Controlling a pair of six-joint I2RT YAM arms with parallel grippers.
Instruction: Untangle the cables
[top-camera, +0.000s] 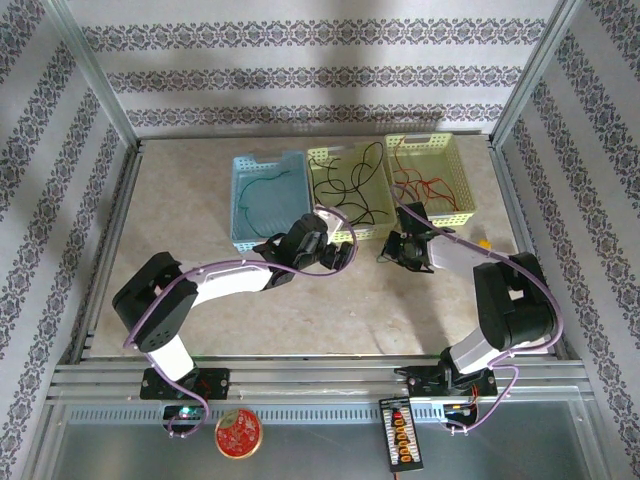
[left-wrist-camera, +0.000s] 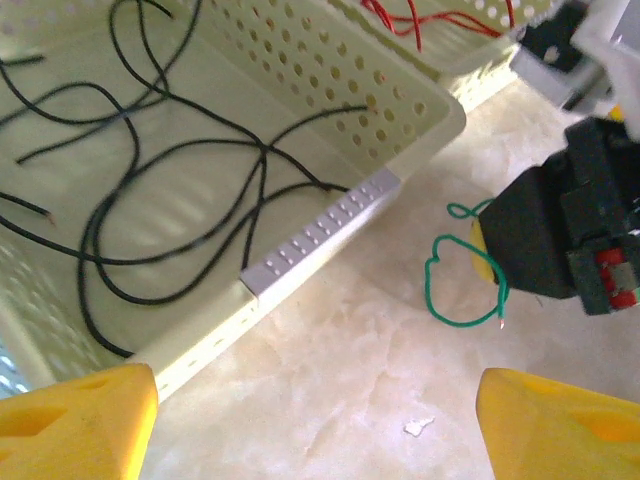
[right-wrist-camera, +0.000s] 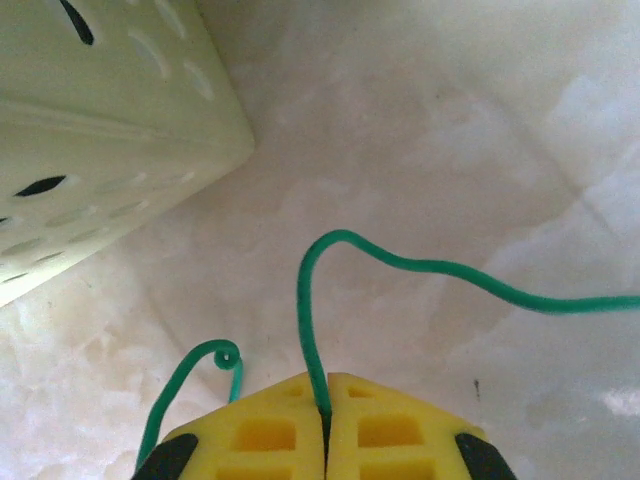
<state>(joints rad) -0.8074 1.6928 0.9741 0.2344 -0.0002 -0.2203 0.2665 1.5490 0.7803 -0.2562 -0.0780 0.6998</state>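
Closest of all are the yellow pads of the right hand, clenched together with a green cable pinched in the seam between them. From the pinch the strand rises, arches over and trails off to the side across the surface. A shorter curled end loops out beside the pads. I read this as one strand pulled out alone so it can be sorted away from the others. It sits on the open marble-look surface just off the near corner of the pale green basket, not inside any bin.

From the left wrist the same green cable shows as a loose loop at the right hand, which is tipped down with its fingertips almost on the surface.

The left hand is released, its two yellow fingers wide apart and grasping nothing. It points at the near wall of the middle basket, where the black cables lie crossed over one another. That looks to me like a reaching pose.

From above, the left arm reaches low and forward across the surface, and the right arm folds inward, so both hands meet in front of the middle basket. Red cables fill the right basket, and another green strand lies in the blue basket.
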